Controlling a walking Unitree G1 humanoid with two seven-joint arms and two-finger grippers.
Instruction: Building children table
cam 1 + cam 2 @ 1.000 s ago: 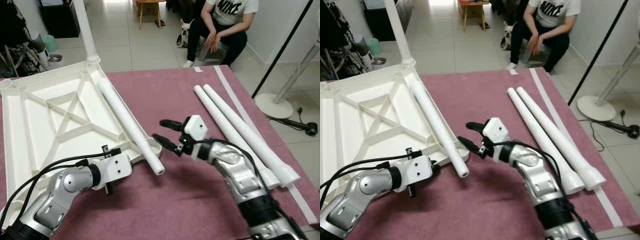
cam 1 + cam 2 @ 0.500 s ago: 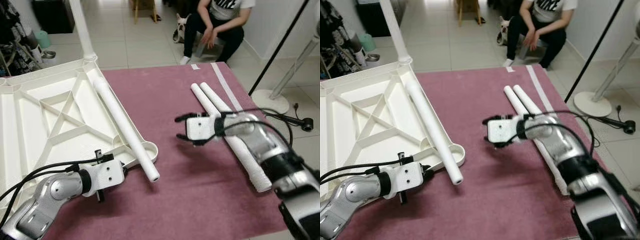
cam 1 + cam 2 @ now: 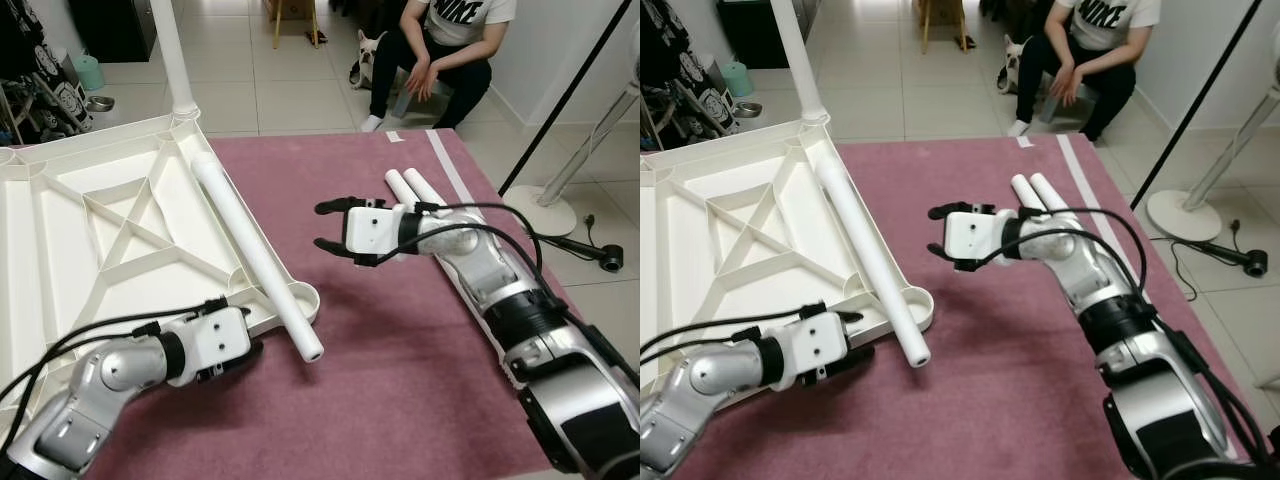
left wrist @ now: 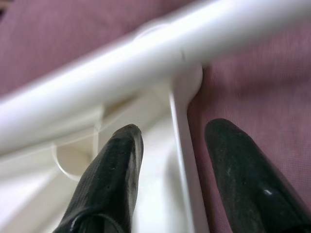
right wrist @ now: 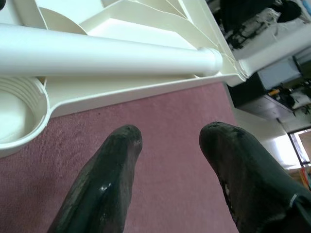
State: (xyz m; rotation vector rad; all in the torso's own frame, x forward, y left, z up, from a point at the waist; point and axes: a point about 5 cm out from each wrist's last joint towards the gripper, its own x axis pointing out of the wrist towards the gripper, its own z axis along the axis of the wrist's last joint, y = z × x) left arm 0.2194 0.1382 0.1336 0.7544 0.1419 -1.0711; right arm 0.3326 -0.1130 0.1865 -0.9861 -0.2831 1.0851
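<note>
A white table top [image 3: 60, 260] lies upside down on the maroon rug. One white leg [image 3: 170, 50] stands upright in its far corner. Another leg [image 3: 250, 255] lies along its right edge, its end past the empty corner socket [image 3: 300, 297]. Two more legs [image 3: 415, 188] lie at the rug's right, partly under my right arm. My right gripper [image 3: 322, 226] hovers open above the rug, between the lying leg and that pair, pointing at the lying leg [image 5: 97, 56]. My left gripper [image 3: 240, 328] is low at the near corner, open, its fingers either side of the table top's rim [image 4: 182, 145].
A person [image 3: 450, 40] sits beyond the rug's far end with a small dog [image 3: 368, 55] beside them. A fan stand's round base [image 3: 540, 210] and a cable lie on the floor to the right. Bare rug [image 3: 400, 380] spreads in front.
My right arm has swung out to the right, and its gripper now points left, higher above the rug. My left gripper is still at the table top's near rim.
</note>
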